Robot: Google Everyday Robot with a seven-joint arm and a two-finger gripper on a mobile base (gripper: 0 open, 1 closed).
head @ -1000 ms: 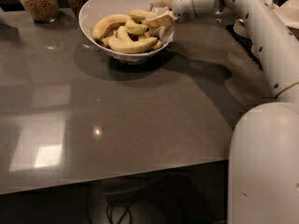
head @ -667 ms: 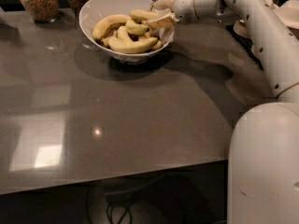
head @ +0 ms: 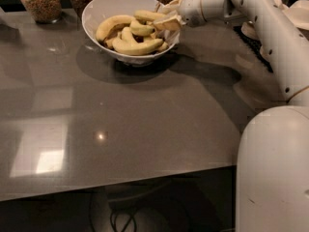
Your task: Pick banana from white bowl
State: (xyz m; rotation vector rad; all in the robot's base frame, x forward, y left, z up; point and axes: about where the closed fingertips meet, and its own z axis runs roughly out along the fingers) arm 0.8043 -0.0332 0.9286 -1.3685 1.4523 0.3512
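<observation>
Plainly, the right side is filled by the white moulded arm [head: 270,37] and the rounded body shell [head: 275,173], both smooth and matt. The dark grey countertop [head: 120,124] is seen as a flat, polished slab in which light is mirrored. The white bowl [head: 94,13] is set toward its far edge: deep, round, glossy and wide-rimmed. Behind it, glass jars [head: 41,1] of grainy brown contents are lined up. Several yellow bananas [head: 137,46] are heaped in the bowl. The banana [head: 147,16], slender and nearly straight, is laid on top at the right, toward the rim. The gripper [head: 169,18] is held over that right rim, at the banana's right-hand end; it is partly open; whether it is closing cannot be told. The grasp is judged to be the step in hand. The banana is best taken across its narrow width with gentle pressure, since the skin is smooth and the flesh soft. The curved fruit beneath and the hard rim should be left undisturbed as it is lifted straight up.
</observation>
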